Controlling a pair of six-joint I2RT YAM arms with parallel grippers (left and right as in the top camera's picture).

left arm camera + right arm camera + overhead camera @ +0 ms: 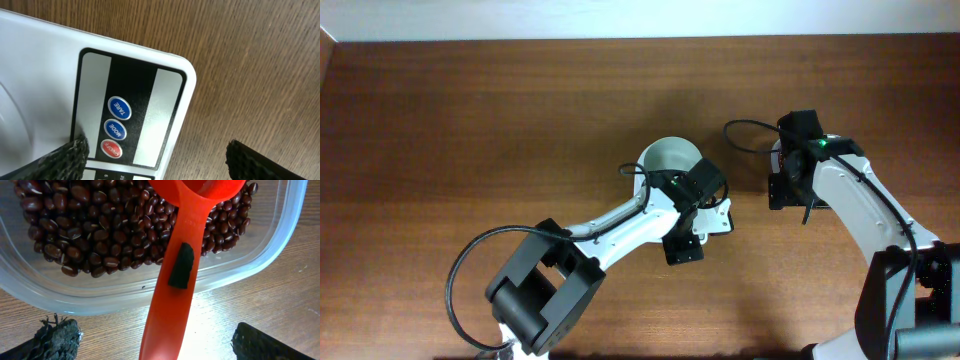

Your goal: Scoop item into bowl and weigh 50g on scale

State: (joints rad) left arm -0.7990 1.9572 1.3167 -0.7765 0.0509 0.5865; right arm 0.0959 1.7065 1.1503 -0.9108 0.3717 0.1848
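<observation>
Two claws: left claw (155, 152) has its jaws wide apart and holds nothing, poised over the scale's (40, 75) button corner. Right claw (152, 332) is also spread wide, with the scoop (167, 315) handle running between the pads and no grip on it.
Beans (90, 225): loose pile in a clear container (280, 245), off to one side of the scale under the right arm. Scoop head is resting in them.
Bowl (668, 155): at the scale's end away from the buttons. Inside looks bare. Contact with the platform is hidden by the left arm.
Handling: beans are tiny, hard and light, and they'll roll and scatter, so move them by scoop only. Scoop looks like stiff, slick plastic. I'd clamp mid-handle by the black patch, square-on, or it'll twist when loaded.
Overhead only: bowl and both arms. Container is mostly hidden and the scale mostly covered.
Left wrist only: TARE/MODE/ON-OFF buttons (119, 108) and bare counter (250, 50).
Right wrist only: beans and scoop.
Display: not readable in any view.
</observation>
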